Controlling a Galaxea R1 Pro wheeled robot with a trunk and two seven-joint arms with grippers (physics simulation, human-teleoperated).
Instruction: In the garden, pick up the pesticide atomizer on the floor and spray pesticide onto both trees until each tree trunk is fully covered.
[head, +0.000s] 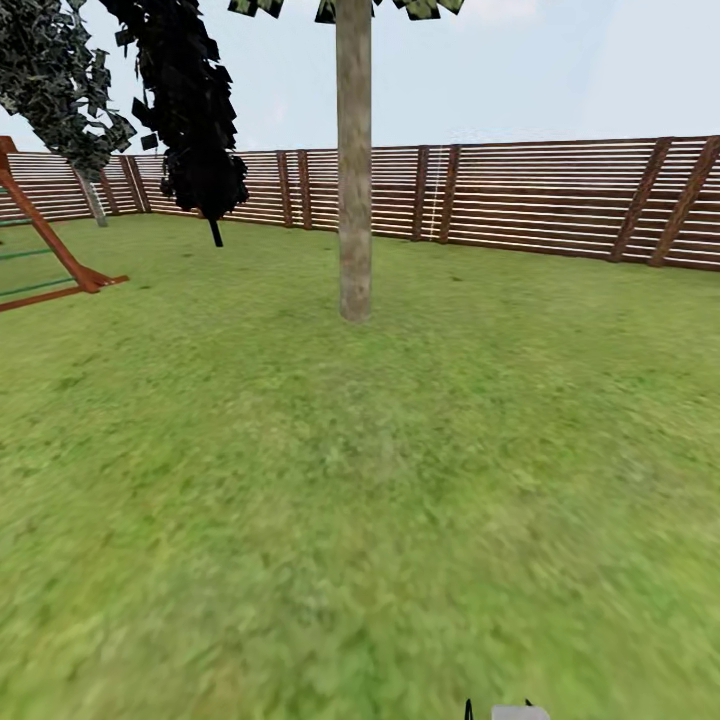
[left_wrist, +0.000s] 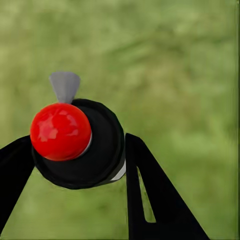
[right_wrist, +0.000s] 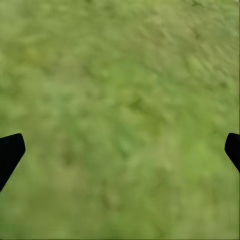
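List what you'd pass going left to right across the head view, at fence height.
Wooden play frame → dark narrow tree → tree trunk → slanted fence posts.

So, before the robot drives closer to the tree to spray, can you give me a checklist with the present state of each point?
1. Pesticide atomizer held in the left gripper, jaws closed on its black body: ok.
2. Grey nozzle aimed at the trunk: cannot tell.
3. Tree trunk straight ahead in the head view: ok.
4. Lawn between robot and trunk free of obstacles: ok.
5. Right gripper open, nothing between the jaws: ok.
6. Pesticide already on the trunk: not ok, no specks visible.
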